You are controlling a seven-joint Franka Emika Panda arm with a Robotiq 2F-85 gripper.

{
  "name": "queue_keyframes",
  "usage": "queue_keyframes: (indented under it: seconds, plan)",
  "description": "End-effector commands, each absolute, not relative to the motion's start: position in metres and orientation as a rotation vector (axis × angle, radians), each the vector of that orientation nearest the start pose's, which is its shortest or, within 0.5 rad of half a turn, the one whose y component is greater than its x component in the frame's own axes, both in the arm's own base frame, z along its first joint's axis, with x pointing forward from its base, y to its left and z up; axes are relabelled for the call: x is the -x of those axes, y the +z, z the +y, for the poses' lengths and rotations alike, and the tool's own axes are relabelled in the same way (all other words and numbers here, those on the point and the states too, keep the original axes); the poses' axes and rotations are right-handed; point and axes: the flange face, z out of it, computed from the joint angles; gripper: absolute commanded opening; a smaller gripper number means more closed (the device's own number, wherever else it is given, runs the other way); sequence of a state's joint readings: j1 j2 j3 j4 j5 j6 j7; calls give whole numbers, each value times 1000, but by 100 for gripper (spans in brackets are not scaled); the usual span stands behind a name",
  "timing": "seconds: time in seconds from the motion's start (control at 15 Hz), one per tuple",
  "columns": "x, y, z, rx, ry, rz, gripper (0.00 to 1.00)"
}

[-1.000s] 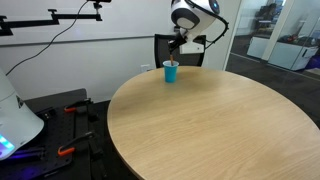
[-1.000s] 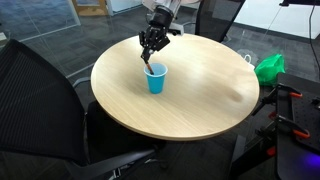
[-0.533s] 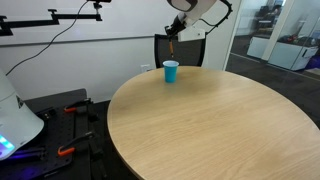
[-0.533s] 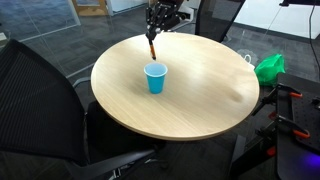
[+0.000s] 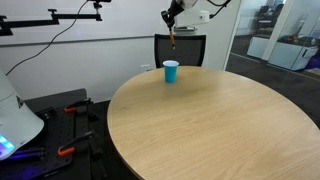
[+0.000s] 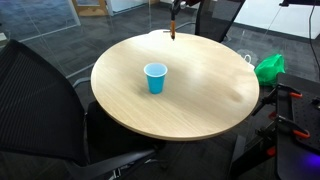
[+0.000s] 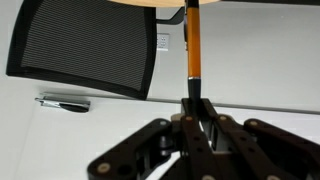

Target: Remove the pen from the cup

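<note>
A blue cup [image 6: 155,77] stands on a round wooden table [image 6: 215,85]; up and to its right the gripper [image 7: 195,108] is closed on the top end of the pen [image 6: 173,32], which is held in the air well clear of the cup. Only that end looks pinched, so a jolt or slackened fingers could let the pen swing or drop. It hangs upright, long axis vertical, free tip pointing down.

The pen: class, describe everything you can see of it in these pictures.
The pen is a thin straight stick, orange-brown along its shaft and dark at the gripped end. It hangs roughly upright from the gripper, shut on that end; nothing else touches it. It is up in the air, fully clear of the cup on the table.
</note>
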State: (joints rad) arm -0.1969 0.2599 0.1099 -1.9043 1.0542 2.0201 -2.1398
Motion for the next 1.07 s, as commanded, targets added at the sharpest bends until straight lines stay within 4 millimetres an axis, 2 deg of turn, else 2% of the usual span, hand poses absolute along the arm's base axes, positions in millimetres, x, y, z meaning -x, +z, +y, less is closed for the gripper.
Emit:
queue_keyframes:
  seconds: [0.0, 0.2, 0.33, 0.53, 0.73, 1.0]
  plan:
    - [-586, 390, -30, 1916, -1016, -1597, 3]
    - [-582, 381, -54, 2070, -996, -1555, 3]
    - [-584, 368, -66, 2195, -966, -1512, 3]
    - [-589, 346, -76, 2348, -876, -1460, 3]
    - [-596, 318, -82, 2459, -762, -1427, 3]
    - [-604, 269, -87, 2550, -569, -1351, 3]
